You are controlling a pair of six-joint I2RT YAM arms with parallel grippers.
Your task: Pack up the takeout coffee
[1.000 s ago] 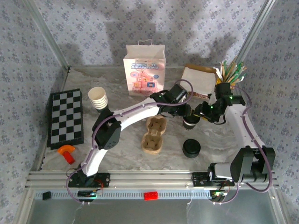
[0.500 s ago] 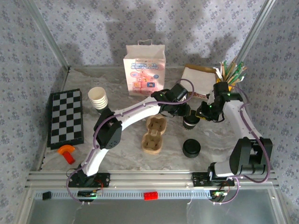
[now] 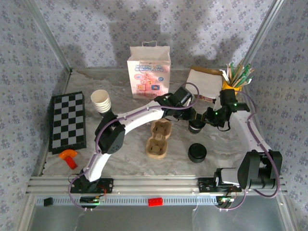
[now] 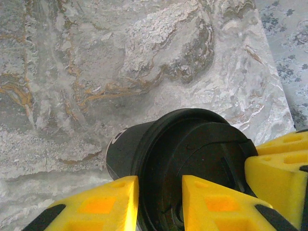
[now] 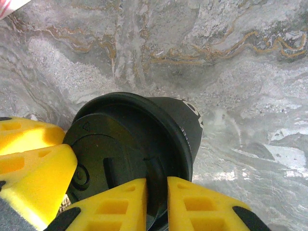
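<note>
Brown pulp carrier is being seen on the marble table. Just beyond it to the right, the black lid, seated on the dark-sided paper cup, is being pinched at its rim by the left gripper and, from the opposite side, by the right gripper. Farthest back, the white bag is being seen upright.

Checkerboard, paper bag and pulp carrier rest on table.
</note>
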